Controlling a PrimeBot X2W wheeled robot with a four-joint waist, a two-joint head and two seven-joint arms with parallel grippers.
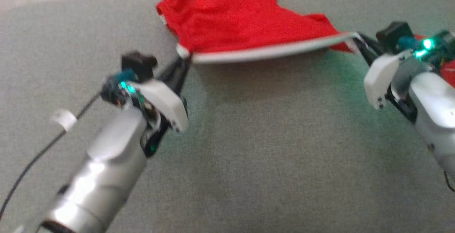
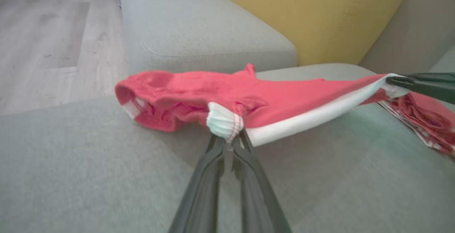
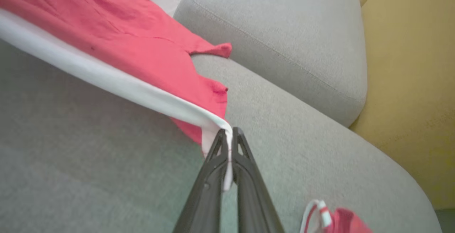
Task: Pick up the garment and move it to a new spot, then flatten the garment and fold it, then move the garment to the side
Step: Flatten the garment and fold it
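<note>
The red garment [image 1: 241, 23] hangs stretched over the far half of the grey sofa seat [image 1: 249, 162]. Its long axis runs left to right across the seat, its white hem band faces the robot, and its narrower end points away toward the seat's far edge. The left gripper [image 1: 185, 60] is closed on a gathered white bunch at the hem's left end. The right gripper [image 1: 359, 37] is pinched tight on the hem's right corner, so the band is lifted clear of the seat between them. The left wrist view adds an open sleeve drooping onto the seat at the left, a second grey cushion [image 2: 199, 30] beyond the seat, a yellow cushion [image 2: 305, 9] and wood floor [image 2: 53, 37]. It also shows another red cloth [image 2: 426, 119] lying on the seat below the right gripper. The right wrist view shows that cloth's red-and-white striped trim.
</note>
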